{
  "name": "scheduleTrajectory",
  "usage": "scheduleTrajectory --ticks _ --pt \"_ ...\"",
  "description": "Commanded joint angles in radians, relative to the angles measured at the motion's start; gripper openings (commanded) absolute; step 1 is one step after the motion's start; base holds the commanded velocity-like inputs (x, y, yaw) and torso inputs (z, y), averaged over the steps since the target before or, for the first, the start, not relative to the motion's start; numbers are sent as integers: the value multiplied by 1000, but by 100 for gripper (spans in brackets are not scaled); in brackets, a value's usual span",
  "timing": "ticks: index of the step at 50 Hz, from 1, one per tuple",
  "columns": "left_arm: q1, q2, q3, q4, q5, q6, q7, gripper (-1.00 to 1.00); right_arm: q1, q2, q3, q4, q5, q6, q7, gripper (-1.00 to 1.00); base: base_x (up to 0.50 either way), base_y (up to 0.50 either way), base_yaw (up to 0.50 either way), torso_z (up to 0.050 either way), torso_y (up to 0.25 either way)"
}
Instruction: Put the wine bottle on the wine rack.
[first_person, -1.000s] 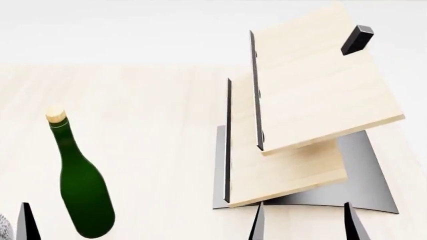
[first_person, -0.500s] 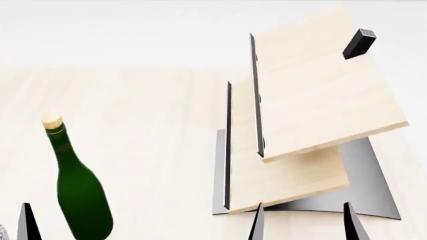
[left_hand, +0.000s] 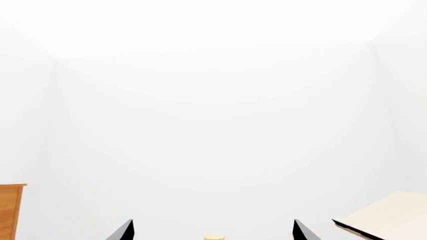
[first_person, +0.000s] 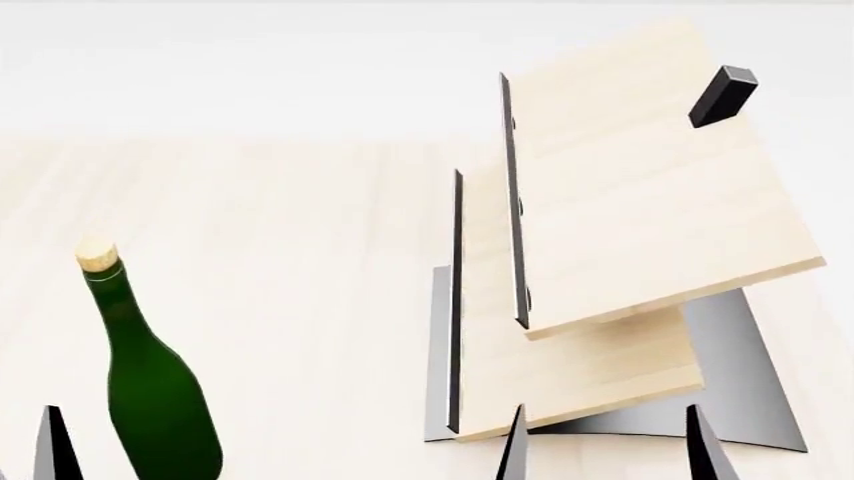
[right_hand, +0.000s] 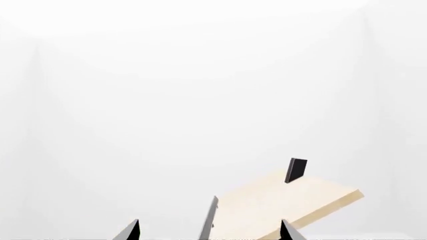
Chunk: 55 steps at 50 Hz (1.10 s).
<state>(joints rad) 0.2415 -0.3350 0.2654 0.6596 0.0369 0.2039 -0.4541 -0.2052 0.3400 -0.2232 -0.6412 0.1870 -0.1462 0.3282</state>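
The wine bottle (first_person: 158, 405), dark green with a tan cork (first_person: 96, 257), stands upright on the pale wood table at the left of the head view. Its cork top (left_hand: 213, 237) shows between the spread tips of my left gripper (left_hand: 212, 229), which is open and apart from it. Only one left fingertip (first_person: 54, 445) shows in the head view. The wine rack (first_person: 627, 200), slanted light-wood boards with black edge strips on a grey metal base, stands at the right. My right gripper (first_person: 607, 448) is open and empty in front of the rack (right_hand: 287, 205).
A small black block (first_person: 722, 96) sits on the rack's top board. The edge of a brown cabinet (left_hand: 10, 212) shows in the left wrist view. The pale wood tabletop (first_person: 307, 250) stretches between bottle and rack.
In the head view the bottle and the rack have slid downward, the bottle slightly left. A grey object at the lower left corner has left the view. The fingertips keep their places.
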Motion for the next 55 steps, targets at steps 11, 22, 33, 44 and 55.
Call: scheduleTrajectory --ticks 11,22,33,44,55 --pt "-2 -5 9 0 3 -1 -7 100 23 5 -8 -2 -4 64 20 100 0 0 0 0 0" --pt "-2 -8 13 4 5 -5 -10 100 129 -4 -45 -67 -5 240 39 100 0 0 0 0 0" --pt "-5 -10 18 11 7 -14 -13 100 360 -10 -93 -140 19 529 21 100 0 0 0 0 0" --pt "-8 -16 14 17 -1 -21 -17 100 686 -40 -116 -91 149 828 -59 100 0 0 0 0 0" --pt "-10 -20 12 16 -3 -20 -22 100 843 -45 -205 41 141 835 -152 100 0 0 0 0 0"
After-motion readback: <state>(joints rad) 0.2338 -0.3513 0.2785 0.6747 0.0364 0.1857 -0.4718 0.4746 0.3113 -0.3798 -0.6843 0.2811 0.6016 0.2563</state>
